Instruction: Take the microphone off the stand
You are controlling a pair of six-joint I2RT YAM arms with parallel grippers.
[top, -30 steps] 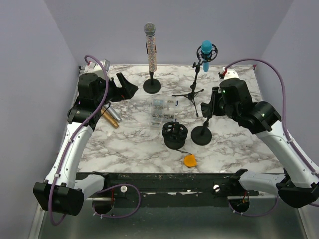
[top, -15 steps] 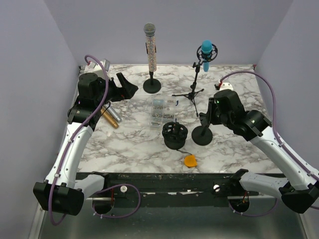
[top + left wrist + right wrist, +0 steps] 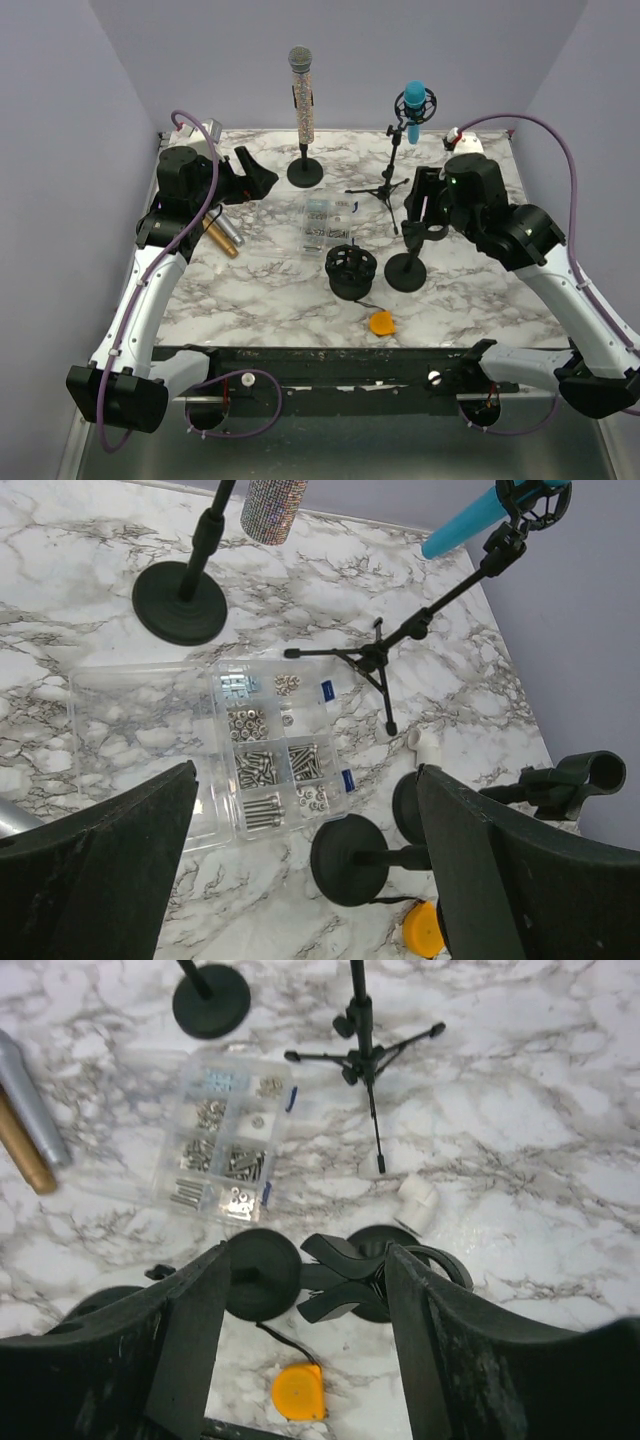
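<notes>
Left of the clear plastic screw box point(image 3: 322, 222), the left tool point(image 3: 252, 172) gaped wide, empty. Behind the box, the glittery silver microphone point(image 3: 301, 95) stood upright in its black round-base stand point(image 3: 305, 172). It was probably stiff, top-heavy and rough-skinned, best gripped mid-body. Right of the box, the right tool point(image 3: 307, 1260) was parted around an empty black clip stand point(image 3: 406, 271).

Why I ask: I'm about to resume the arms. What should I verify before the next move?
1. Left gripper open and empty: ok.
2. Right gripper open, straddling the empty clip: ok.
3. Right fingers free of that clip: cannot tell.
4. Glitter microphone upright in its stand: ok.
5. Blue microphone seated on the tripod: ok.
6. A microphone already lifted off: not ok, both are mounted.
</notes>
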